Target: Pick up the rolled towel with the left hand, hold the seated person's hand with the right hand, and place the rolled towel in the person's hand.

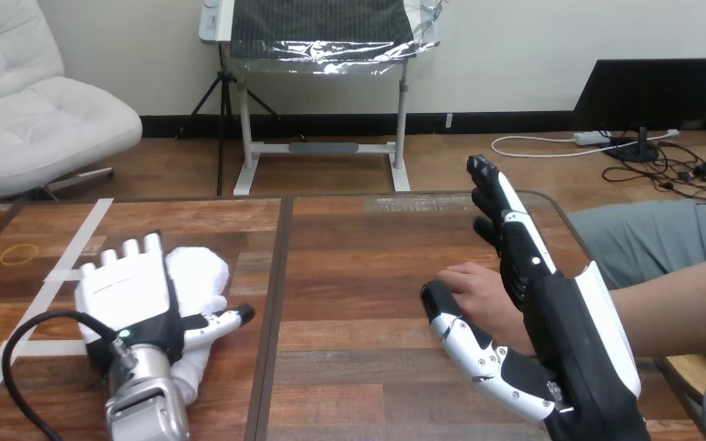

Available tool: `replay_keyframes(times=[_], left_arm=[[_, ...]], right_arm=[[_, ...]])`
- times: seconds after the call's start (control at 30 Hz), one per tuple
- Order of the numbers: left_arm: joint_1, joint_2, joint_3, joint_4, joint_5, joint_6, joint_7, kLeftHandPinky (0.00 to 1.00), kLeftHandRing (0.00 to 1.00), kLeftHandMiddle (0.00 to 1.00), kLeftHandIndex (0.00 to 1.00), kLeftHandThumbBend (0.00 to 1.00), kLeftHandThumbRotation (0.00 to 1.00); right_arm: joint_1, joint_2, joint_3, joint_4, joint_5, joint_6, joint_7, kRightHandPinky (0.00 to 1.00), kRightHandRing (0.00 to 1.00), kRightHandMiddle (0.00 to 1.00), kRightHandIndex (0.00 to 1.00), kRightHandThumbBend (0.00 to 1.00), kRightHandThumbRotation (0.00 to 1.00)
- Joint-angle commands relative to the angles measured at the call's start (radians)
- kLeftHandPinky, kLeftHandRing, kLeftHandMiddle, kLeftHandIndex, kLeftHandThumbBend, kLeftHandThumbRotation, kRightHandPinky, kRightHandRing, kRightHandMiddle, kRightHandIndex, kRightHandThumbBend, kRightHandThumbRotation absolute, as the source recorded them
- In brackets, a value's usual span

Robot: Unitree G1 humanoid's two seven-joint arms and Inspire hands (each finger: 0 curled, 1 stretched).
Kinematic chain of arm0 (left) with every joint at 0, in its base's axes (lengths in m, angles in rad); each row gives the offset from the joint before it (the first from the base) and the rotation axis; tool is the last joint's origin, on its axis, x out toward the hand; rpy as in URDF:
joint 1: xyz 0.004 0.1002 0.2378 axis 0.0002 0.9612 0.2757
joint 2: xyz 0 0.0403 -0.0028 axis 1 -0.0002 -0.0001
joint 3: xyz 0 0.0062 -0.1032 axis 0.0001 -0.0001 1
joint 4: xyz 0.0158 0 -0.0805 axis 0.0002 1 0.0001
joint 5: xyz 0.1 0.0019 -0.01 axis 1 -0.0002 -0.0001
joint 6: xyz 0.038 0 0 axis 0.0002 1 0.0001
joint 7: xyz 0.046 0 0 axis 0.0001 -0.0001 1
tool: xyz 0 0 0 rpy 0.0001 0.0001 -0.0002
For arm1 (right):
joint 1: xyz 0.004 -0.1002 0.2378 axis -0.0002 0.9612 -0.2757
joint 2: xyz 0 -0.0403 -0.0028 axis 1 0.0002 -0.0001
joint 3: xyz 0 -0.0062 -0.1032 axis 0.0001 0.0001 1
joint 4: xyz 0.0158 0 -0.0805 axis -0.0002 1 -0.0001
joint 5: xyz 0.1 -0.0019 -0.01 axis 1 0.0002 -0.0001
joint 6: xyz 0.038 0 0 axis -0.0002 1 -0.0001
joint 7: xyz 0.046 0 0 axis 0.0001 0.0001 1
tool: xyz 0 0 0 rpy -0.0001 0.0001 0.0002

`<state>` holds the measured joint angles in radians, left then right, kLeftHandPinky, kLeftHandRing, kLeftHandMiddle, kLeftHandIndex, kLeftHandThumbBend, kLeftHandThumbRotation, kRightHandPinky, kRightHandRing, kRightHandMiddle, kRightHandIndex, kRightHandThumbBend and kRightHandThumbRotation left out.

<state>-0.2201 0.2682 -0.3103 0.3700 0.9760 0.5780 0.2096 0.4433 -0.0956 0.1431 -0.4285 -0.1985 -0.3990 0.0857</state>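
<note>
The wooden table (358, 239) has its far edge at 12 o'clock, curving into a rounded corner at 2 o'clock. A dark seam (279, 303) splits it from 12 to 6 into two plank-grained halves. The widest bare wood lies in the middle, between the two hands, on both sides of the seam.

There is one towel (204, 276), white, soft and rolled into a fat cylinder, lying at 8 o'clock of the table. The left hand (129, 289) rests on top of it, its white back up. The thumb lies straight across the roll, pointing to 3 o'clock. I cannot tell whether the hand grips the towel.

One person's hand (476, 289) lies palm down on the wood at 4 o'clock, its forearm coming in from 3 o'clock. The right hand (565, 331) stands edge-up above it, spread wide, with its fingers (506, 220) straight toward 12 o'clock. Its thumb (460, 335) reaches toward 10 o'clock. The person's hand shows in the gap between them, below the right hand, and nothing curls round it.

At 9 o'clock lie three strips of flat white tape (78, 237), one long and two short, and one thin yellow ring (2, 253).
</note>
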Motion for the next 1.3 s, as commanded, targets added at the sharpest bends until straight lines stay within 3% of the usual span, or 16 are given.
replay_keyframes(times=[0.0, 0.67, 1.0, 1.27], left_arm=[[-0.047, 0.031, -0.018, 0.023, 0.022, 0.01, 0.026, 1.0, 1.0, 1.0, 0.99, 0.96, 0.77], [-0.03, 0.07, 0.009, 0.112, -0.035, -0.01, 0.113, 1.0, 1.0, 1.0, 1.0, 0.99, 0.84], [-0.04, 0.078, 0.005, 0.143, -0.066, -0.018, 0.105, 0.98, 0.96, 0.97, 0.98, 1.0, 0.87], [-0.055, 0.079, -0.01, 0.157, -0.077, -0.006, 0.074, 0.88, 0.89, 0.91, 0.92, 0.98, 0.85]], right_arm=[[-0.032, -0.009, -0.009, -0.052, 0.015, 0.005, 0.004, 0.97, 1.0, 1.0, 0.99, 0.35, 0.28], [-0.036, -0.023, -0.014, -0.052, 0.021, 0.003, 0.005, 0.96, 0.99, 1.0, 0.99, 0.35, 0.28], [-0.031, -0.029, -0.015, -0.063, 0.019, 0.016, 0.007, 0.94, 0.98, 1.0, 0.98, 0.35, 0.28], [-0.031, -0.031, -0.015, -0.066, 0.023, 0.022, 0.01, 0.94, 0.98, 1.0, 0.98, 0.35, 0.27]])
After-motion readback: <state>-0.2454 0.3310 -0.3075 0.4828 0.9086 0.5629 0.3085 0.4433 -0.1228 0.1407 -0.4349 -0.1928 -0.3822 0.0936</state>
